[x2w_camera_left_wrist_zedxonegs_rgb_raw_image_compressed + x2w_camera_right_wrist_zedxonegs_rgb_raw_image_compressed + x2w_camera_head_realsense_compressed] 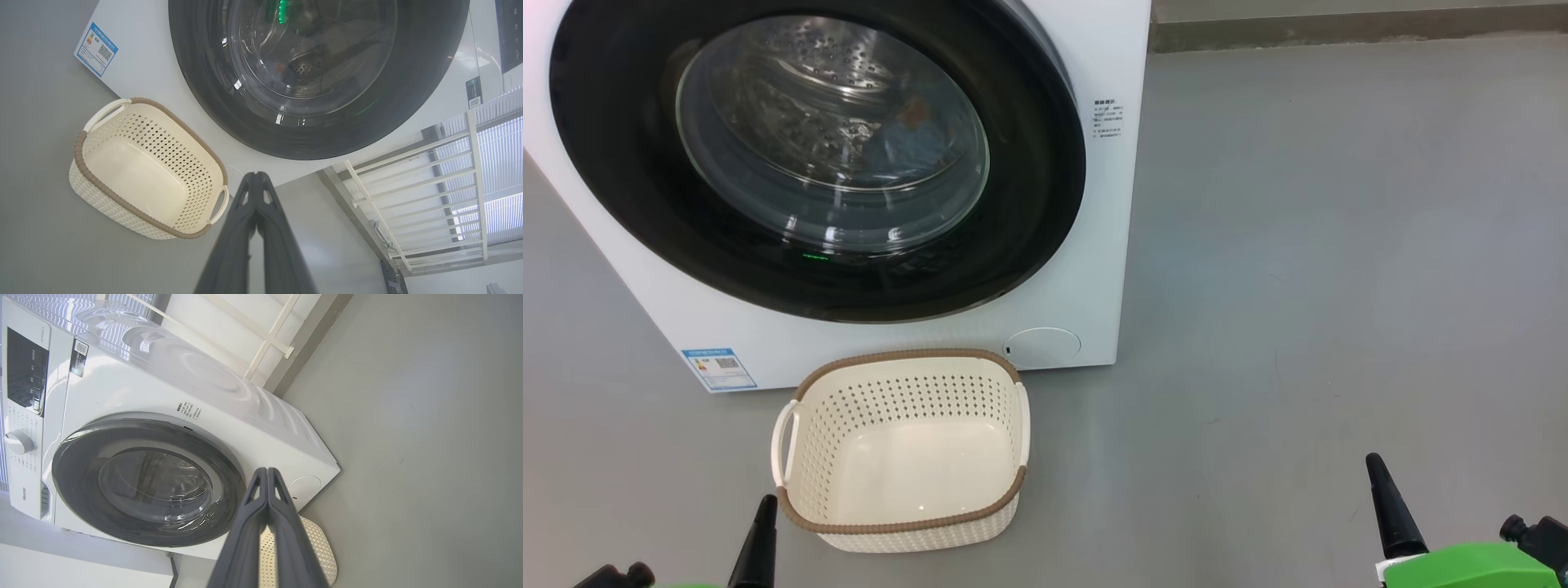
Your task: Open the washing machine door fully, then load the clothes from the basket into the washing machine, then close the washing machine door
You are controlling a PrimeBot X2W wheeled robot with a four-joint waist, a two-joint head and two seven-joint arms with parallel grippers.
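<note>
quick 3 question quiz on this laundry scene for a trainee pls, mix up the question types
1. True or false: the washing machine door is shut.
2. Multiple choice: the basket on the floor holds A) a bottle B) nothing C) shoes.
3. Fill in the blank: the clothes show through the door glass, lying inside the ____.

Key: 1 true; 2 B; 3 drum.
</note>
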